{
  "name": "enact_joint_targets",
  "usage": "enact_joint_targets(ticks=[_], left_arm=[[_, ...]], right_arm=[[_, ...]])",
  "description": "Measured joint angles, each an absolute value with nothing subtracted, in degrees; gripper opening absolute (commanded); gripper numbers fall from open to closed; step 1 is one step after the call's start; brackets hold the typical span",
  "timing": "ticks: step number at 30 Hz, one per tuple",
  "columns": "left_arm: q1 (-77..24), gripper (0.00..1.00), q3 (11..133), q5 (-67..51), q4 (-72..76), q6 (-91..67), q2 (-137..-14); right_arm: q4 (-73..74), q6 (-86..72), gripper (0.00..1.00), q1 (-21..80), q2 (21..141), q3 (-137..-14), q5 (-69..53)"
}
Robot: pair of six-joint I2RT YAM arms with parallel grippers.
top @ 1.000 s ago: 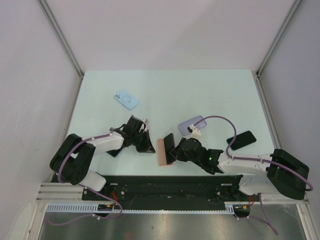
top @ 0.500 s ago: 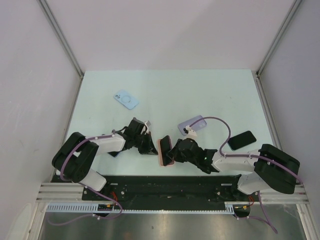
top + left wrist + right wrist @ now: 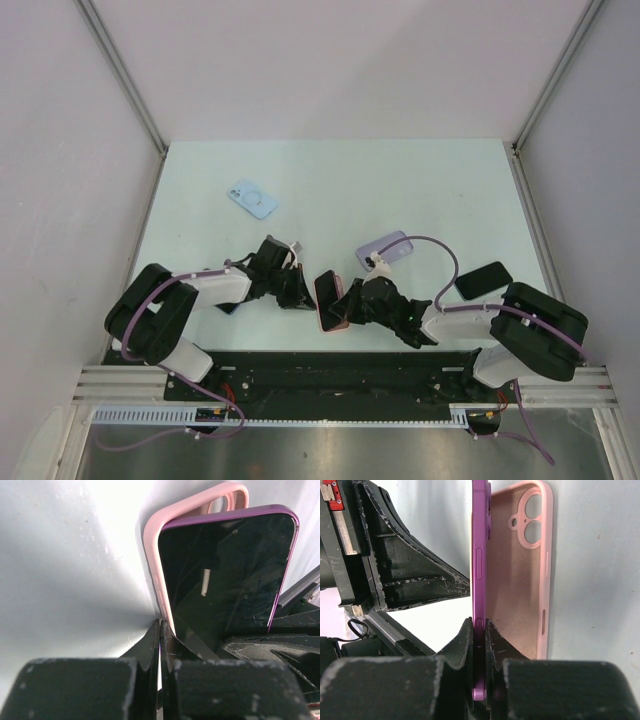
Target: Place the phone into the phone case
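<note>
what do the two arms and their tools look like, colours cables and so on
Both arms match: the left arm and right arm have white links between bulky black joint housings, with a purple cable running along each. The left tool and right tool have black, wedge-shaped fingers, scuffed and chipped pale along the edges.

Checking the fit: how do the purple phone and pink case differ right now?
The purple phone has a dark screen; the pink case is an empty shell with camera cutouts. The right gripper pinches the phone, the closed left gripper rests against the case's edge. The phone stands tilted off the case, not seated. Their outlines look alike.
</note>
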State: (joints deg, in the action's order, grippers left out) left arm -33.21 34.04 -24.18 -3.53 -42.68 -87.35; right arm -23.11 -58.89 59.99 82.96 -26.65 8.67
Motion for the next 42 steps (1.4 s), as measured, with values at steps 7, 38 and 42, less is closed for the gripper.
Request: enact_joint_targets(ticks=[7, 38, 42], left_arm=[[-33.23, 0.02, 34.04, -24.21, -3.49, -42.96, -87.46], [-34.28, 0.18, 42.83, -19.79, -13.06, -38.96, -86.74], [-34.28, 0.0, 42.15, -19.51, -12.99, -38.68, -86.74]], right_arm=[[-26.7, -59.68, 0.14, 58.67, 83.31, -24.77, 6.72], [-3.79, -49.04, 0.36, 51.07, 75.02, -27.2, 5.56], [-3.18, -47.51, 0.32, 48.82, 74.91, -28.51, 5.76]])
